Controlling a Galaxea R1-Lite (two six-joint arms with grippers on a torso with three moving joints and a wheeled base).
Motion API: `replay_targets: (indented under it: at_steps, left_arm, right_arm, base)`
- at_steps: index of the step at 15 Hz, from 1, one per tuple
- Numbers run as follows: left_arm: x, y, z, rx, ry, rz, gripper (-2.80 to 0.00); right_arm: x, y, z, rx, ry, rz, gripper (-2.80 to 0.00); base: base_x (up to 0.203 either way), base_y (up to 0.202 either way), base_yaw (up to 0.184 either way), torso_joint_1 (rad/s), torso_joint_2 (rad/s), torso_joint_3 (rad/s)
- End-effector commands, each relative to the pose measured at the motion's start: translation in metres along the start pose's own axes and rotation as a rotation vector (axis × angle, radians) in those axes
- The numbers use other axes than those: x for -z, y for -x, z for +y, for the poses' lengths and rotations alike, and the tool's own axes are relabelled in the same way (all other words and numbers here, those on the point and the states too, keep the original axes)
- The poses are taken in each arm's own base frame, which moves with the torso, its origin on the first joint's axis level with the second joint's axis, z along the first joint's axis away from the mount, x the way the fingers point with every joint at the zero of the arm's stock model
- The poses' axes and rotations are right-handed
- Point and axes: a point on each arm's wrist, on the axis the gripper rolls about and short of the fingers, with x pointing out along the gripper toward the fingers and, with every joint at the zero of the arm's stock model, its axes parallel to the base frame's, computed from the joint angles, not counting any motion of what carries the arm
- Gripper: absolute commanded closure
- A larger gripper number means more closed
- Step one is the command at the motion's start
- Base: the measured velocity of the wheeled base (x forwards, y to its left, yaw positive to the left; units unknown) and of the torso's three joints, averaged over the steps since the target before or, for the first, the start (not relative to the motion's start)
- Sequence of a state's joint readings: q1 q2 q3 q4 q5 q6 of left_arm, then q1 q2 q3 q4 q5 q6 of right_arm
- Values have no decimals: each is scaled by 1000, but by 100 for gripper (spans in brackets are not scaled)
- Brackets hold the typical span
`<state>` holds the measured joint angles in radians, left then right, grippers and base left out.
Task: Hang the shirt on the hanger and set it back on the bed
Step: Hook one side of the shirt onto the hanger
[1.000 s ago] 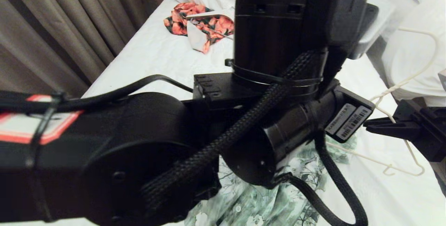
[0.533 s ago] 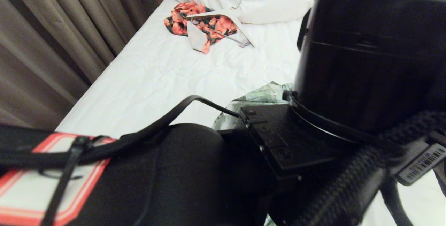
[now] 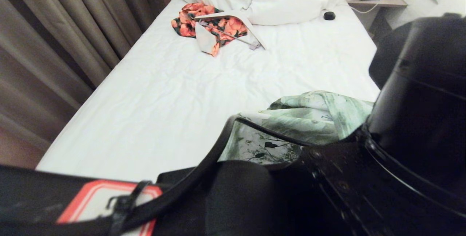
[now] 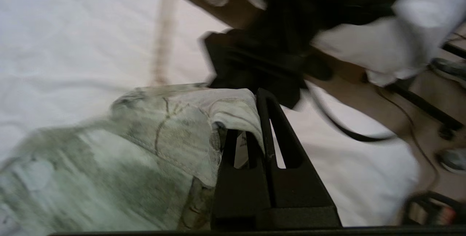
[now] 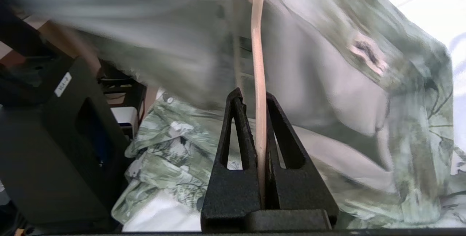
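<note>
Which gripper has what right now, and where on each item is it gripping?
The left gripper is shut on a fabric edge of the green floral shirt. The right gripper is shut on a thin cream bar of the hanger.

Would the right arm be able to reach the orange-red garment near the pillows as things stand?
Probably not: the right gripper is shut on the hanger under the shirt, while the orange-red garment lies far up the bed.

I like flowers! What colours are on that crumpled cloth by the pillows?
Orange-red flowers on dark green, on the crumpled garment; clearest in the head view.
</note>
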<state>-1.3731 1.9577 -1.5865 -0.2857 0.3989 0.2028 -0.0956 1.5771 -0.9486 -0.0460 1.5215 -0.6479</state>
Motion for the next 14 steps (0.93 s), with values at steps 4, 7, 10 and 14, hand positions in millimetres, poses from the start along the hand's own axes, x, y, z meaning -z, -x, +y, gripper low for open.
replay_targets:
  at_steps: [4, 7, 10, 14]
  left_arm:
    - [-20, -13, 26, -81, -20, -71, 0]
    - [-14, -15, 20, -71, -39, -51, 0]
    - [-10, -12, 12, -51, -47, -39, -280]
    - [-10, -9, 2, -30, -51, -38, -280]
  right_arm:
    - [1, -4, 5, -24, 1, -6, 0]
    - [0, -5, 6, -26, 4, -6, 0]
    - [-2, -3, 5, -21, 10, -6, 0]
    - [-2, -3, 4, -18, 10, -6, 0]
  base:
    - [0, 0, 0, 0, 0, 0]
    - [0, 0, 0, 0, 0, 0]
    - [0, 0, 0, 0, 0, 0]
    - [0, 0, 0, 0, 0, 0]
